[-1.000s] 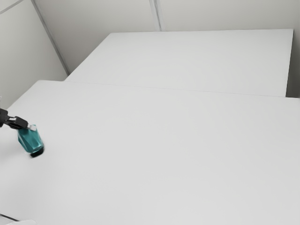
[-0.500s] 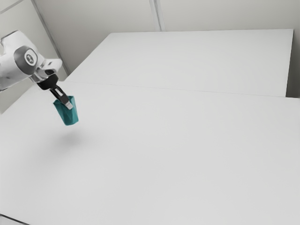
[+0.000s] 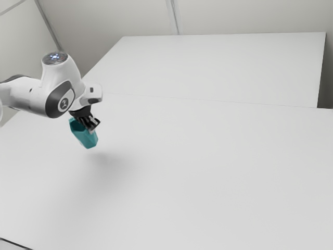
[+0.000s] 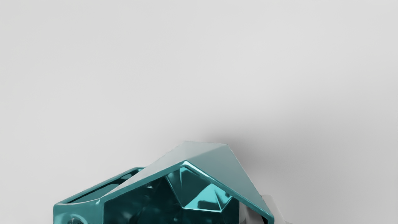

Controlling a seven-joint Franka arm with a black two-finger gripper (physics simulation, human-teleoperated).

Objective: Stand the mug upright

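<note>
Exterior view: mug (image 3: pixel 83 134) clamped in gripper (image 3: pixel 94 126), held tilted above table (image 3: pixel 208 172), toward edge at exterior view's left. Grasp, lift judged done; straightening, set-down apparently left.

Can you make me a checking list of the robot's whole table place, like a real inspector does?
Surface: white table, soft shadow on it.
Job's things: teal mug, tilted, held above the table, open end toward the hand.
Clutter: nothing seen.
Hand: shut on the mug's wall, near the rim.
Cables: thin dark line at the exterior view's bottom left corner; can't tell if it's a cable.
Surroundings: white arm, pale wall, another white surface behind the table.
</note>
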